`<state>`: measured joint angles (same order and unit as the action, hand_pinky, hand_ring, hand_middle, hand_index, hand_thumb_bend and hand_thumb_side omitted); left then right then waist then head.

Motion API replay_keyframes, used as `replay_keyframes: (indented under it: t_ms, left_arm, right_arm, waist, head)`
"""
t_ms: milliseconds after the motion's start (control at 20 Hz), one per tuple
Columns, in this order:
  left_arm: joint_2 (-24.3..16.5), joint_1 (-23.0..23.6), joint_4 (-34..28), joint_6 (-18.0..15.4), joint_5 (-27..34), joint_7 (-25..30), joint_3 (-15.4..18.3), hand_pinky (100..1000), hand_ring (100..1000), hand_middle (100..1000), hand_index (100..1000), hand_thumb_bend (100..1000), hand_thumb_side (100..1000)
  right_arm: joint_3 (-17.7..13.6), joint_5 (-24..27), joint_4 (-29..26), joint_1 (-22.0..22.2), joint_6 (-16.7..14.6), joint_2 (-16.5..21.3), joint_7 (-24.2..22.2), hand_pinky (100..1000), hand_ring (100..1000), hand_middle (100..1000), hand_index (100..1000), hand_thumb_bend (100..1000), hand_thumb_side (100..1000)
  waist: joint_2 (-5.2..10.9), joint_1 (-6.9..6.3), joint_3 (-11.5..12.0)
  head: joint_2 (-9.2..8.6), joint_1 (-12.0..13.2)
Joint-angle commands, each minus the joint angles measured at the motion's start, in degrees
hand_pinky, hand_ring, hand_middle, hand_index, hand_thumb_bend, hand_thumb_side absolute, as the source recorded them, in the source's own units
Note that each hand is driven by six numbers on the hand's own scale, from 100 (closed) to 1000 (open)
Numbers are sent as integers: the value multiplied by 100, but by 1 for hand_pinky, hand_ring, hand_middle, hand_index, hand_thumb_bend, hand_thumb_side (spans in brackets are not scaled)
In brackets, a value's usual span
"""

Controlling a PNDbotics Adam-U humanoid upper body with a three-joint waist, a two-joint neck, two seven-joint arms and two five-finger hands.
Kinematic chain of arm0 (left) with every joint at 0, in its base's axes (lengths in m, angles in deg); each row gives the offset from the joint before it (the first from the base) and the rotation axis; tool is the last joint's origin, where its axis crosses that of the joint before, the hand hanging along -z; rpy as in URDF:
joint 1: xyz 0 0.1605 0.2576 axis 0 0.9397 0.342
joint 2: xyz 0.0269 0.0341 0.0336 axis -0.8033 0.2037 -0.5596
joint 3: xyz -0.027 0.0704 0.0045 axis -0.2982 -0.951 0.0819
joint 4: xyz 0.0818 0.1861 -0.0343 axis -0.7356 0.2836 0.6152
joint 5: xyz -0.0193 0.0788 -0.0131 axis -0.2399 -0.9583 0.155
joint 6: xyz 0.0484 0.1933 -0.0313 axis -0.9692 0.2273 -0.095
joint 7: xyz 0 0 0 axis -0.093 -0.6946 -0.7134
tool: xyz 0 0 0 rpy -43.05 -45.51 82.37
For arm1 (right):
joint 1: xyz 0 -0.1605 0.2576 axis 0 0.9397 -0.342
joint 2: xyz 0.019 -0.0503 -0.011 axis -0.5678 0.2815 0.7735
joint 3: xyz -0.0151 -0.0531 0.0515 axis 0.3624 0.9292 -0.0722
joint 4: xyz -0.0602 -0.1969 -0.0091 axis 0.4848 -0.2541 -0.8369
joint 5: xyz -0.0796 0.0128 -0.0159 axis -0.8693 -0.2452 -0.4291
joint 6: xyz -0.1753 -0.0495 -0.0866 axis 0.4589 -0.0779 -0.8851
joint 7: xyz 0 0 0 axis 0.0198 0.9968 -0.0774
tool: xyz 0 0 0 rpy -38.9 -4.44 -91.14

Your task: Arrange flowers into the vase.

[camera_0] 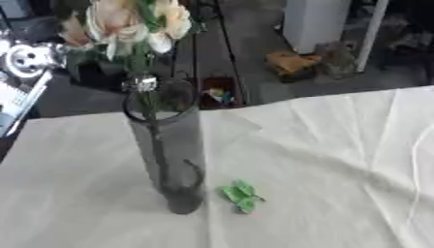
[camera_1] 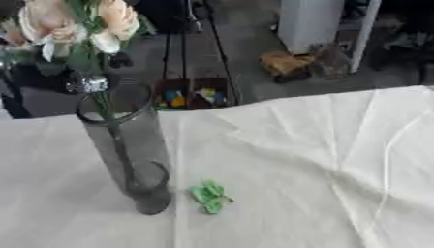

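A tall dark glass vase (camera_0: 166, 150) stands upright on the white cloth, left of centre. Pale peach and white flowers (camera_0: 127, 22) rise above its rim, their green stems (camera_0: 154, 140) running down inside the glass. A silver part of my gripper is at the stems just above the rim. A loose green leaf piece (camera_0: 241, 195) lies on the cloth right of the vase's base. At least one of my hands shows in part in both views.
The white creased tablecloth (camera_0: 322, 160) covers the table, its far edge running across the upper middle. Beyond it on the floor are a white cabinet (camera_0: 312, 22), a brown object (camera_0: 291, 63) and a small box of coloured items (camera_1: 191, 94).
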<state>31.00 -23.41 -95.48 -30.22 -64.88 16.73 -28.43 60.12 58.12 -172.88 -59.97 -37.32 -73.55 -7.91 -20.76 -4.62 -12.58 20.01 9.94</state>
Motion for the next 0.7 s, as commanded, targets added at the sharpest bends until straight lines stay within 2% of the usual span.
replay_keyframes:
  t_ms: [50,200,250,300,350,550,700]
  left_arm:
    - [-195,-136,144,-265,138,-2,-68,1000,1000,1000,1000,100,667]
    - [-182,-176,345,-451,218,-2,-109,1000,1000,1000,1000,100,667]
    - [-178,-184,389,-487,218,-2,-110,1000,1000,1000,1000,100,812]
    - [-171,-195,450,-516,208,-2,-112,1000,1000,1000,1000,100,911]
    - [-171,-209,499,-548,188,-2,-115,1000,1000,1000,1000,199,1000]
    - [-184,-271,593,-633,-45,-2,-73,1000,1000,1000,1000,296,1000]
    - [-161,-312,631,-623,-175,-2,-3,1000,1000,1000,1000,295,1000]
  right_arm:
    - [-39,-63,-92,-32,28,127,31,947,744,456,778,100,884]
    - [-38,-73,-92,-36,38,131,41,947,744,456,778,100,884]
    - [-37,-75,-92,-38,40,132,43,949,744,455,777,100,886]
    - [-36,-80,-92,-43,51,136,48,950,745,454,777,100,886]
    - [-36,-85,-92,-47,63,139,53,950,744,454,777,100,886]
    - [-38,-90,-92,-55,88,149,79,951,744,453,776,100,889]
    - [-39,-106,-92,-57,113,148,91,953,745,451,776,100,891]
  waist:
    - [147,-3,-4]
    - [150,-10,-4]
    - [150,-15,-5]
    - [151,-26,-10]
    - [152,-35,-13]
    - [163,-54,-18]
    - [166,-65,-20]
  head:
    - [-57,12]
    - [-58,15]
    - [-61,17]
    - [-66,22]
    - [-72,23]
    - [-78,27]
    - [-79,26]
